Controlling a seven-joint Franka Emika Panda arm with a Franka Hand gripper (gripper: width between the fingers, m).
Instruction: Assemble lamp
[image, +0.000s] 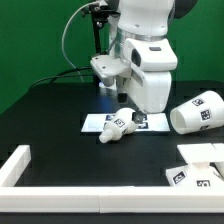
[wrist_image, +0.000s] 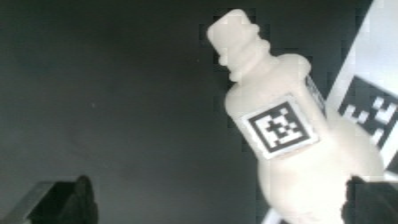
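The small white bulb (image: 118, 127) lies on its side on the black table, partly over the marker board (image: 140, 122). In the wrist view the bulb (wrist_image: 276, 120) fills the middle, with a square tag on its body. My gripper (image: 109, 86) hangs open above and behind the bulb. In the wrist view my gripper (wrist_image: 214, 205) is open; the bulb's wide end lies between the dark fingertips (wrist_image: 61, 200), close to the far one, with no contact visible. The cup-shaped shade (image: 197, 112) lies on its side at the exterior view's right. The angular base block (image: 192, 176) sits at the front right.
A long white border rail (image: 16, 166) runs along the front left, and another (image: 110, 201) along the front edge. A corner of the marker board (wrist_image: 366, 100) with a tag shows beside the bulb in the wrist view. A dark post with cables stands behind the arm.
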